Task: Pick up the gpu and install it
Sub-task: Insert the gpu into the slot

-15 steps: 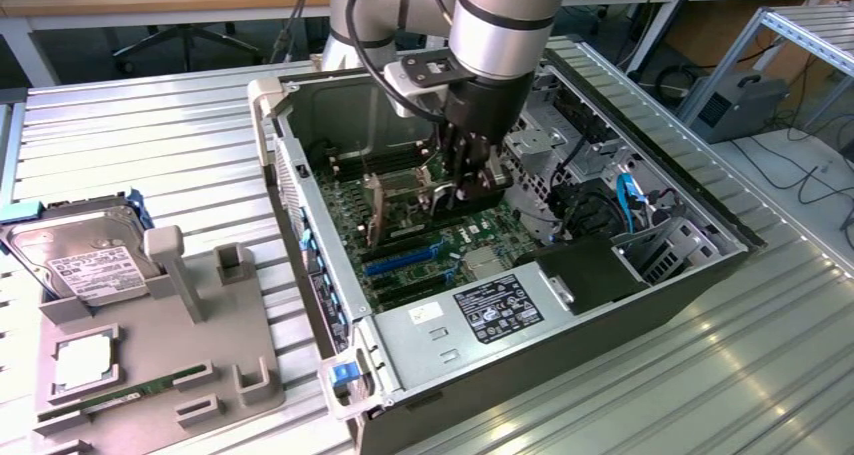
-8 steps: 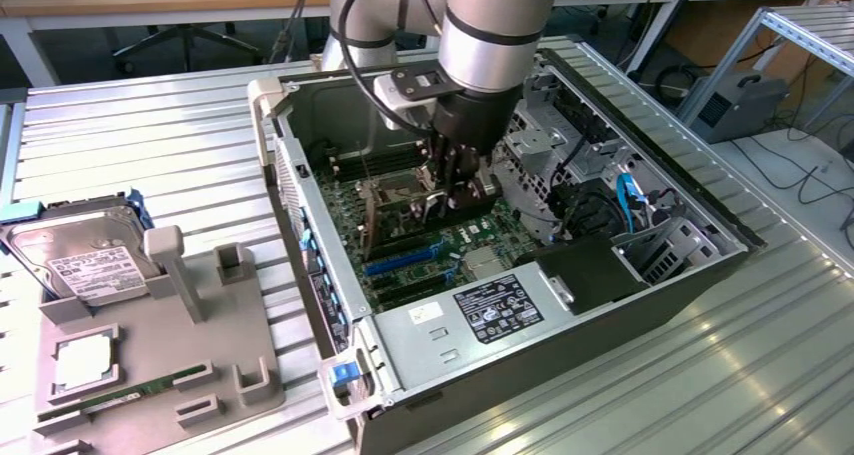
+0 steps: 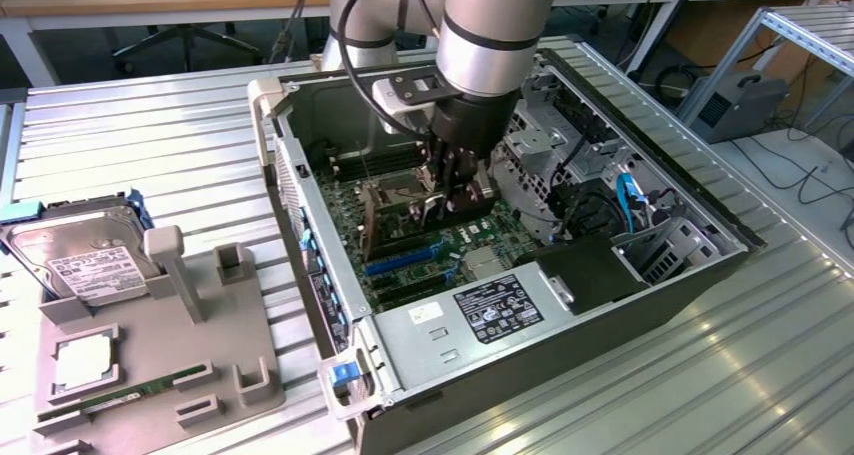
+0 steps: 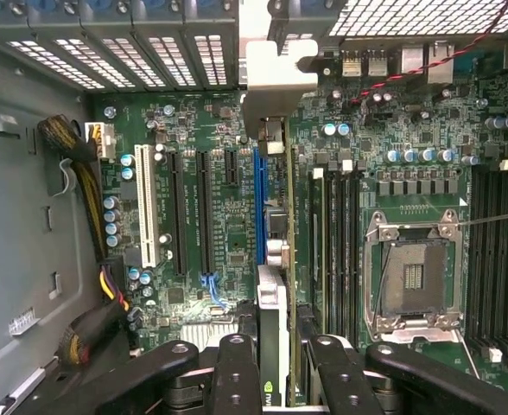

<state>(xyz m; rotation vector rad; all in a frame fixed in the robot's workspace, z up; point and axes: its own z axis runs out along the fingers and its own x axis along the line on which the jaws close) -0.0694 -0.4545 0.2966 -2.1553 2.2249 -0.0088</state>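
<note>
My gripper (image 3: 451, 190) is lowered inside the open computer case (image 3: 641, 305), over the motherboard (image 3: 441, 255). In the wrist view the gripper (image 4: 280, 350) is shut on the gpu (image 4: 271, 316), which appears edge-on between the black fingers (image 4: 235, 372). The card runs along the board from the fingers to its pale metal bracket (image 4: 276, 82) at the case's rear slot openings. It hangs a little to the right of the long blue expansion slot (image 4: 258, 203). Its edge is not in the slot.
Beside the card are black expansion slots (image 4: 204, 207), memory slots (image 4: 336, 242) and the bare CPU socket (image 4: 414, 277). Cable bundles (image 4: 85, 186) run along the case wall. Left of the case a grey fixture (image 3: 200, 365) holds a hard drive (image 3: 83, 265) and a green memory stick (image 3: 127, 397).
</note>
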